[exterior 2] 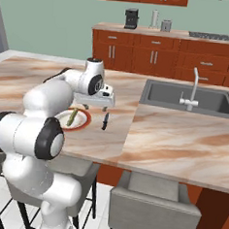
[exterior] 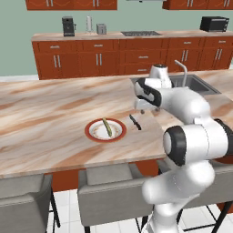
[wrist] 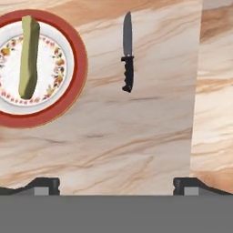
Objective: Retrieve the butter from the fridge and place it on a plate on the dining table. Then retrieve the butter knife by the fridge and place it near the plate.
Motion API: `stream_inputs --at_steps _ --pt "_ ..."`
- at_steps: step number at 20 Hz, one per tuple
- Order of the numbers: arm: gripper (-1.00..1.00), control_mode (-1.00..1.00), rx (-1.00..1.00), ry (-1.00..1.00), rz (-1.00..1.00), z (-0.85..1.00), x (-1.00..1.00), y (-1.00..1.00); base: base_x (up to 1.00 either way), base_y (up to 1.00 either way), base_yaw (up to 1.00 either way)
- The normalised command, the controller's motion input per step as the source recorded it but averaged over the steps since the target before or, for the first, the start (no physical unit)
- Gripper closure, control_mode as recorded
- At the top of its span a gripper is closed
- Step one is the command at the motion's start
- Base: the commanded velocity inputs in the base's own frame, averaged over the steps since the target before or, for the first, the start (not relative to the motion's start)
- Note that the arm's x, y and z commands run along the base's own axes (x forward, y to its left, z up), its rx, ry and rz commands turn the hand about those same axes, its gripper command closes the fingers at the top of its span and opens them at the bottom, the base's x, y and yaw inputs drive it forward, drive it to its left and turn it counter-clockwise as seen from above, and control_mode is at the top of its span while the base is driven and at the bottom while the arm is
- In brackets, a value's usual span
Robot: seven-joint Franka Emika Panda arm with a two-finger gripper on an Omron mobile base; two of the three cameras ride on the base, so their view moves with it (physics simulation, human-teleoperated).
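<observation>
**Butter and knife lying on the dining surface, gripper hovering empty above**

The gripper (wrist: 116, 184) is hanging above the marbled dining surface (exterior: 45, 113) with its jaws spread wide apart and nothing between them. In the hand view, the two dark fingertips (wrist: 43, 185) are showing at the lower edge, far from each other.

The butter (wrist: 28, 57) is lying inside the plate (wrist: 77, 59), across its speckled centre. The plate is resting flat on the surface, off to one side of the gripper and not under it.

The butter knife (wrist: 128, 52) is lying flat on the surface just beside the plate, clear of the rim. It is sitting ahead of the gripper in the hand view, nearer to the midline between the fingertips than the plate is, and apart from both fingertips.

A sink (exterior 2: 185, 100) with a faucet (exterior 2: 191, 91) is sitting in the surface, well apart from the plate.
</observation>
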Motion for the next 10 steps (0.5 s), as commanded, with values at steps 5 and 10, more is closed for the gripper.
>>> stream_inputs --at_steps 5,10 --pt "-1.00 -1.00 -0.05 -0.04 0.02 0.57 -0.76 0.32 0.00 0.00 0.00" --pt "-1.00 -1.00 0.00 0.15 0.00 0.44 -0.35 0.37 0.00 0.00 0.00"
